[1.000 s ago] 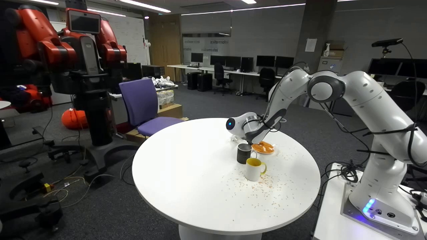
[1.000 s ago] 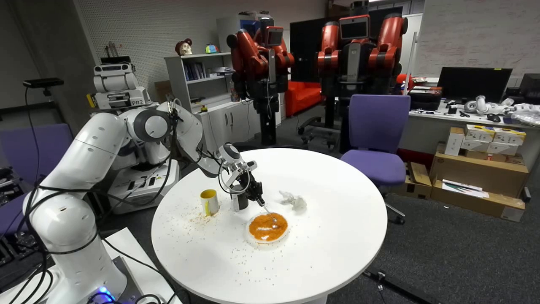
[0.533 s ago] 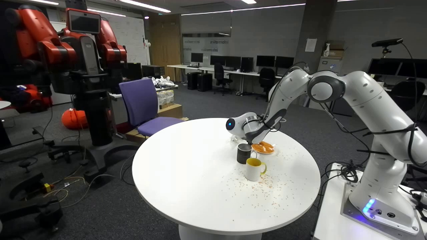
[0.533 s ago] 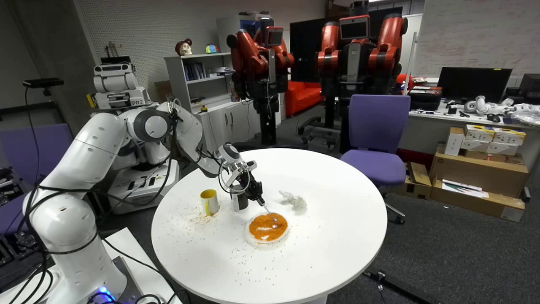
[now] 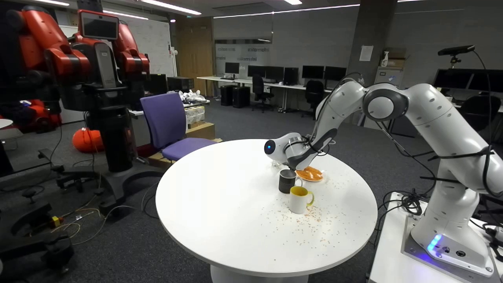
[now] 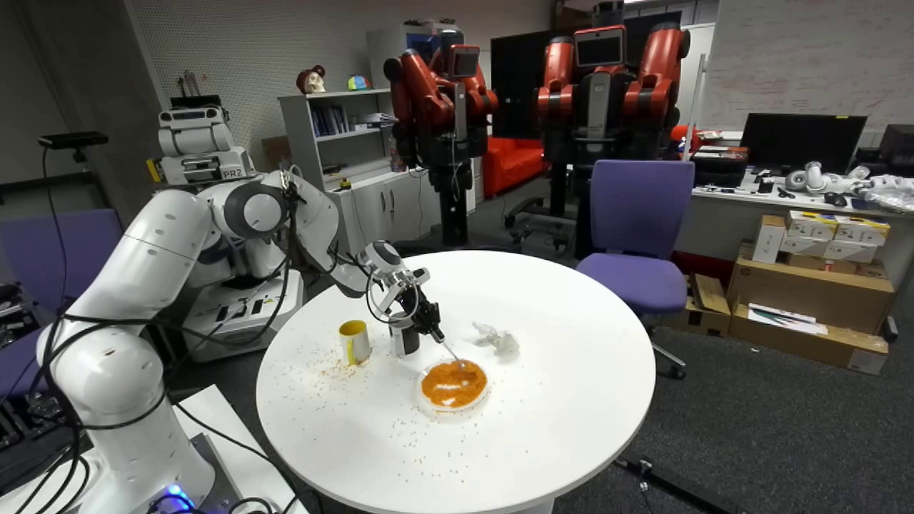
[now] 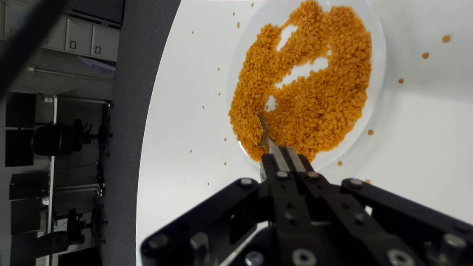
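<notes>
black two-fingered pincer [image 7: 289, 157]: you have it closed tight on the handle of a slim silver metal spoon [image 7: 272, 147].
spoon: it slants down from your pincer to a round white plate [image 7: 378, 55], its bowl among small flat orange grains [image 7: 325, 107] near the rim, with some grains in it.
plate: it lies flat below your pincer; the grains cover it broadly, bare white gaps showing between them.
dark grey mug with a pale handle [image 6: 408, 344]: you see it upright near the plate, its top partly hidden by your pincer in an exterior view.
white mug with yellow inside and yellow handle [image 6: 362, 345]: it stands upright near the grey mug.
crumpled whitish translucent wrapping [image 6: 503, 344]: it rests near the plate.
broad round white desk [image 6: 571, 400]: it carries the plate, mugs and wrapping, loose grains strewn by the white mug and plate.
</notes>
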Robot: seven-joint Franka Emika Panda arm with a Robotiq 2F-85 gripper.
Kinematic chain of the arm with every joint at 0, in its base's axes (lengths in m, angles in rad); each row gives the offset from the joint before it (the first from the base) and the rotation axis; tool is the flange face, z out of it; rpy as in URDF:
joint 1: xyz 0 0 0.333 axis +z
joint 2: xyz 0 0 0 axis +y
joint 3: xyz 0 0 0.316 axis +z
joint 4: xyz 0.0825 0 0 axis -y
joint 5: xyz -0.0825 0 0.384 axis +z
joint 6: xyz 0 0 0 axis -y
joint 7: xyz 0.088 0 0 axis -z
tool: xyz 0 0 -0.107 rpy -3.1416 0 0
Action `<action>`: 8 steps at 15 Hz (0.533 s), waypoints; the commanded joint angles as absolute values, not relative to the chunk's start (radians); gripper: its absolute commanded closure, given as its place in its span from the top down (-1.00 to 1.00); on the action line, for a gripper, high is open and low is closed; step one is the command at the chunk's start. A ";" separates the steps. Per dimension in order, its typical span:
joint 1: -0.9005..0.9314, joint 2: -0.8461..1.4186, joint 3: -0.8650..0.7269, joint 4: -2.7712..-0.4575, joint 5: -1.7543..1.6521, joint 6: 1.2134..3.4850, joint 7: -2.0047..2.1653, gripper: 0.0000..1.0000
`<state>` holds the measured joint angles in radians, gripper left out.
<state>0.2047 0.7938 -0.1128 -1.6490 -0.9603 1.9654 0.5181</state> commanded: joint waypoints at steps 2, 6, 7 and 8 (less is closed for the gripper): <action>0.218 0.746 -0.108 -1.674 -0.976 1.922 0.574 -0.99; 0.218 0.734 -0.106 -1.669 -0.970 1.908 0.586 -0.99; 0.217 0.729 -0.104 -1.670 -0.968 1.903 0.586 -0.99; 0.217 0.724 -0.104 -1.671 -0.967 1.900 0.589 -0.99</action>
<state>0.2112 0.7687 -0.1117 -1.6490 -0.9599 1.9507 0.5635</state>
